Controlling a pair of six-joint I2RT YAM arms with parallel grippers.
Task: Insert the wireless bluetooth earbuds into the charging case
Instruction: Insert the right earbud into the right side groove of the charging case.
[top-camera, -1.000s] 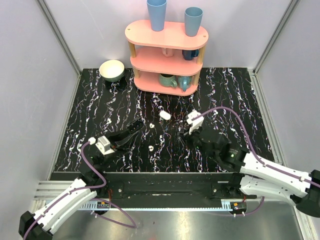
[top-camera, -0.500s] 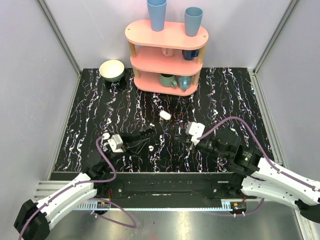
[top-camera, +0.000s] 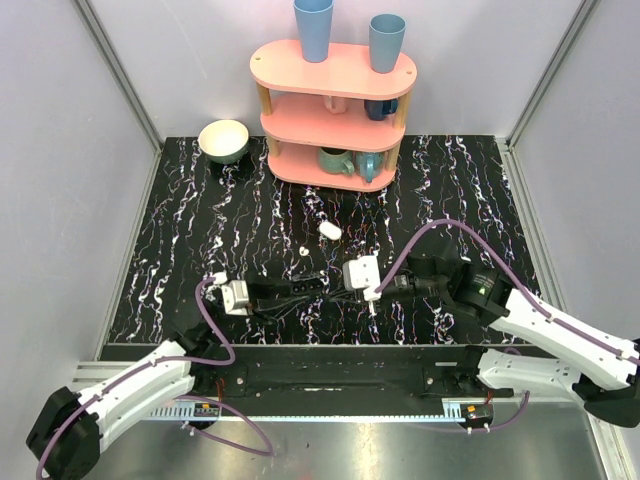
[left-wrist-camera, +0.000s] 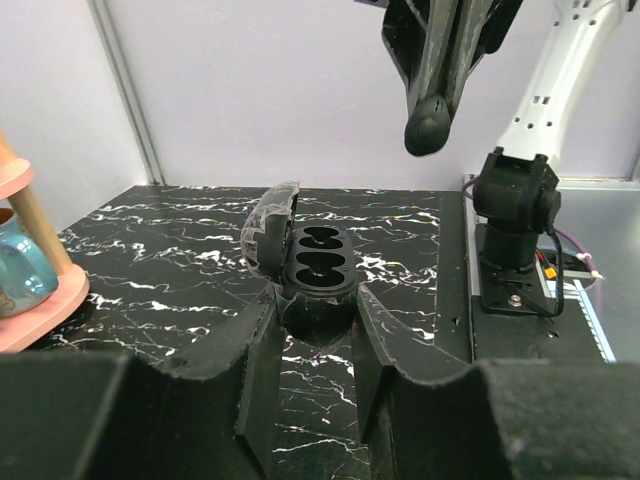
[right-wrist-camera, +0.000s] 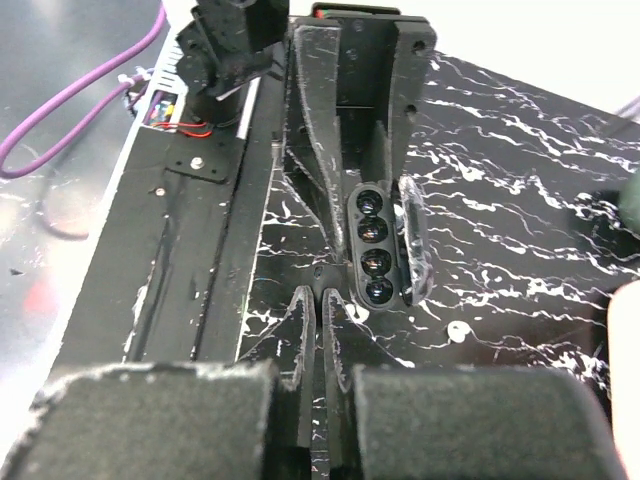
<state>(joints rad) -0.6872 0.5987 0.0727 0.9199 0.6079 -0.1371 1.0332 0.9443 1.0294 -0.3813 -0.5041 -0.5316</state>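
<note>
The charging case (left-wrist-camera: 320, 262), dark with its lid open, is sitting clamped in the left gripper (left-wrist-camera: 318, 312). The right gripper (right-wrist-camera: 312, 296), fingers closed on a small dark earbud, is hovering just above it. A small white piece is lying just beyond the case. The second earbud cannot be made out.

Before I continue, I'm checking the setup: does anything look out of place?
A tiny white piece lies loose on the table beyond the left gripper, whose open charging case has empty pockets.

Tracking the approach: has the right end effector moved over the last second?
Yes. The right end effector has moved left and toward the near edge, away from the pink shelf.
</note>
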